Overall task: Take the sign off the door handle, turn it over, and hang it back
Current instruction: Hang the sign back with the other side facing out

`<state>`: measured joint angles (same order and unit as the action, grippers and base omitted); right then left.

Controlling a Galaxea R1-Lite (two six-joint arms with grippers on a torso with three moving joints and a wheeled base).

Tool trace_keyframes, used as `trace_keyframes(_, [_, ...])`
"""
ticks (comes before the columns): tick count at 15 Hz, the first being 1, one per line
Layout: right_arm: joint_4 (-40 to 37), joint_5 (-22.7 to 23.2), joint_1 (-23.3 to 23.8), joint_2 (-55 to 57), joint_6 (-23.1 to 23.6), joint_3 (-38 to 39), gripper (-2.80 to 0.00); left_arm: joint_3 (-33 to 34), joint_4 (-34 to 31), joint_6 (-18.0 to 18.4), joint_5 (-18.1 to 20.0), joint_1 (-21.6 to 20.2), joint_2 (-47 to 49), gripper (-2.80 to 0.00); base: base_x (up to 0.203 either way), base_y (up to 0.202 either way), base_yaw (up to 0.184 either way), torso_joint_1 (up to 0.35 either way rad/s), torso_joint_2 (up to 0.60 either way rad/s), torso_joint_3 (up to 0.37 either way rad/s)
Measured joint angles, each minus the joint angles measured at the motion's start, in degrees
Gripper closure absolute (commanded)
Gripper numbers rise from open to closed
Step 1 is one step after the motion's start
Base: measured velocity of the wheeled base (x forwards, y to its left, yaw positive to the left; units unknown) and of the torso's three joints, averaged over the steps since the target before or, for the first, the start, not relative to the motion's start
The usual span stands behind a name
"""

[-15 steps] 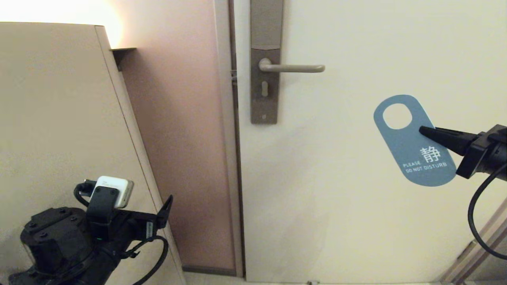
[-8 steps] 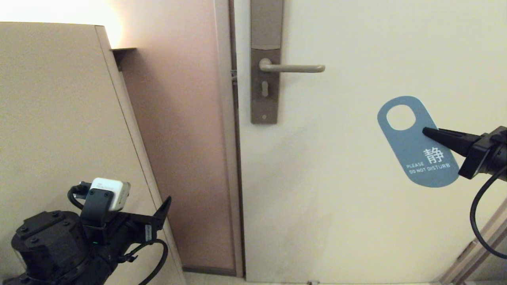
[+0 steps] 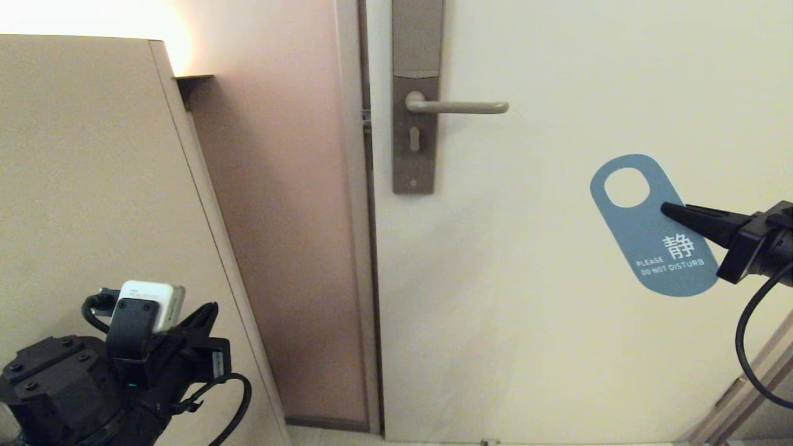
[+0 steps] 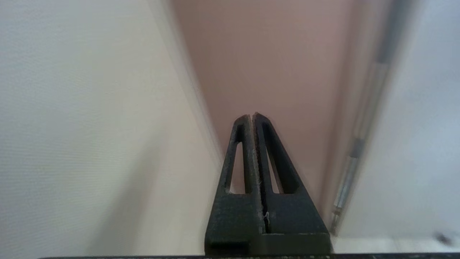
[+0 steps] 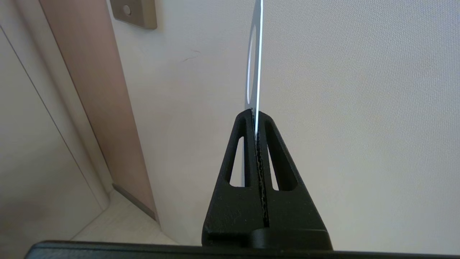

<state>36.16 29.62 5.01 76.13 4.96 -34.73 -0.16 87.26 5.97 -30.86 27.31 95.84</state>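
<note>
Head view shows the right gripper (image 3: 666, 209) reaching in from the right edge, its fingers pinched on the long edge of the sign (image 3: 650, 232) just below the round hole. The sign is held in the air in front of the cream door (image 3: 557, 341), blue face with white text toward the camera, tilted, well apart from the door handle (image 3: 458, 106), which is bare on its tall plate (image 3: 414, 155). Right wrist view sees the sign edge-on between the closed fingers. The left gripper (image 3: 207, 313) sits low at the left beside a beige panel (image 3: 93, 186), fingers pressed together on nothing.
</note>
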Motion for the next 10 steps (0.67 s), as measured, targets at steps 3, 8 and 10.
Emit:
trace_keyframes(3, [0.0,0.1,0.0,0.0,0.0,0.0,0.00,0.0,0.0,0.5,-5.3,0.1,-0.8,0.00,0.000,0.000,0.000,0.000,0.00,0.000])
trace_keyframes(8, [0.0,0.1,-0.1,-0.4,0.1,0.4,0.00,0.1,0.0,5.1,-5.6,0.4,-2.8,0.00,0.000,0.000,0.000,0.000,0.00,0.000])
trace_keyframes(10, [0.0,0.1,-0.1,-0.6,0.1,0.5,0.00,0.1,0.0,6.2,-6.0,0.4,-3.7,0.00,0.000,0.000,0.000,0.000,0.00,0.000])
